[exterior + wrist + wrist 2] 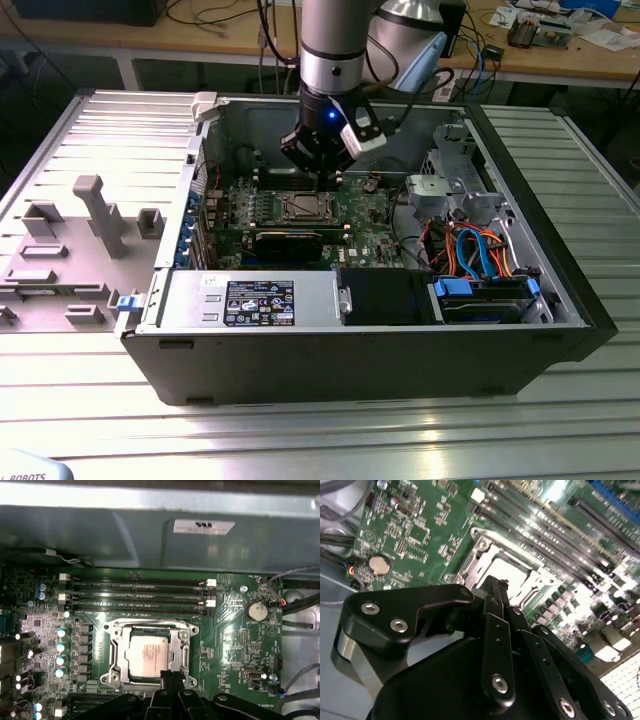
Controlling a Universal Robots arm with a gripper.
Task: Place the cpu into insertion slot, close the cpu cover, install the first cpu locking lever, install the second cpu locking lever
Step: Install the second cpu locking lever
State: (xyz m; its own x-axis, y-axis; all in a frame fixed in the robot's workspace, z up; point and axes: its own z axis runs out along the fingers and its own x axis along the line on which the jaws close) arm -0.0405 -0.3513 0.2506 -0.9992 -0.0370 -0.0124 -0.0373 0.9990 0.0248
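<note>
cpu [148, 658] seated in slot [116, 669], cover [176, 630] down over it, gripper [171, 676] clenched – empty, fingertips at socket edge

I have the computer case [360, 340] lying open on the worktop [300, 430], with the fixture blocks [90, 215] beside it toward the exterior view's left. The motherboard [370, 210] lies flat inside the case, and the insertion slot [150, 652] sits on it with the cpu [147, 657] in it and the cpu cover [116, 650] down around the cpu. The memory slots [140, 597] run between the insertion slot and the case wall [150, 535]. My pincer [171, 676] hangs just above the slot's near edge. The drive cage [455, 190] stands toward the exterior view's right of the motherboard
</note>
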